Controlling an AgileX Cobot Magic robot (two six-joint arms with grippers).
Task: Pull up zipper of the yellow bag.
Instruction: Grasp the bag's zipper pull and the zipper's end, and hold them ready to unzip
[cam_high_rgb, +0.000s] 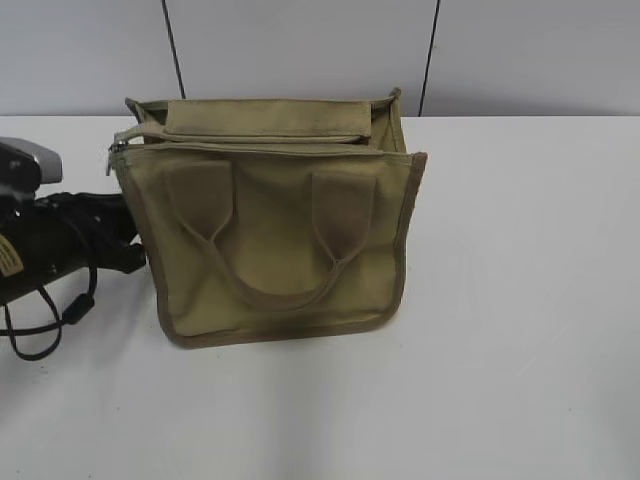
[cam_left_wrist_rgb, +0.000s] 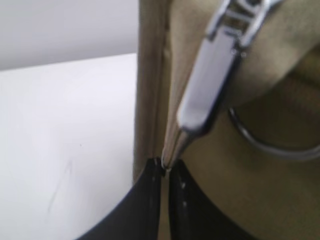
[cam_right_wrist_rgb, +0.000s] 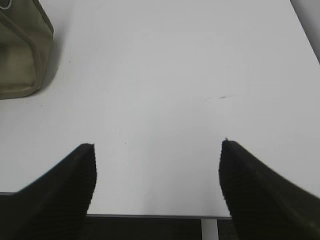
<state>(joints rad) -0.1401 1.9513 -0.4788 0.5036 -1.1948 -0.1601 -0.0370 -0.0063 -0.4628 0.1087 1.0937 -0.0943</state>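
Bag: yellow bag (cam_high_rgb: 275, 235) is seen upright on the white surface (cam_high_rgb: 520, 300), left of centre, handle side toward the exterior camera.
Zipper: zipper (cam_high_rgb: 240, 140) is run along the top edge; slider and pull tab (cam_left_wrist_rgb: 210, 85) are found at the bag's left corner.
Left hand: left hand (cam_left_wrist_rgb: 164, 172) is pressed shut, fingertips (cam_left_wrist_rgb: 147, 192) pinched on the tan fabric end next to the silver tab, beside the bag's side seam. A metal ring (cam_left_wrist_rgb: 270, 142) is seen just beside the tab.
Right hand: right hand (cam_right_wrist_rgb: 157, 165) is held wide open over bare surface, nothing gripped, well apart from the bag, of which only a corner is seen.
Handling: bag is judged light, soft canvas; likely to slide or fold when the tab is pulled. Tab is small, smooth metal, so slipping is a risk.
Hold point: tab is best taken nearer its middle; bag's far end could be steadied by the free hand.
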